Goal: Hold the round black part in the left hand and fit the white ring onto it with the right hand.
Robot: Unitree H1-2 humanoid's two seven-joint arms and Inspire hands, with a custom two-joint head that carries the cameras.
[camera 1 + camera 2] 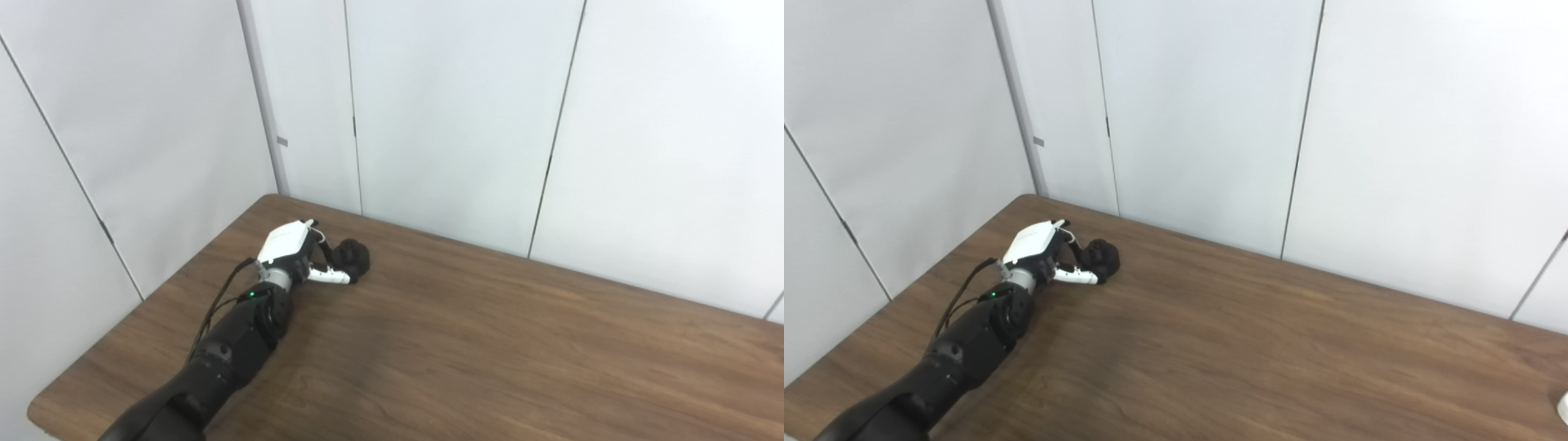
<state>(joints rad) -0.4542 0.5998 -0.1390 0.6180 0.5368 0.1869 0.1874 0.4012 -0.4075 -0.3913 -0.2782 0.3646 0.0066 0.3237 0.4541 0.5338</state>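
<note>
The round black part (355, 260) lies on the wooden table (490, 343) near its far left corner. My left hand (298, 252), with a white back, reaches in from the lower left. Its dark fingers curl over the part's near side and its white thumb (331, 277) lies along the front, but the hand is not yet closed around the part, which still touches the tabletop. A sliver of a white object (1563, 407), possibly the white ring, shows at the right edge of the right eye view only. My right hand is out of sight.
White wall panels (459, 110) stand right behind the table's far edge and along its left side, close to my left hand. The table's left edge (141, 306) runs beside my black forearm (233, 349).
</note>
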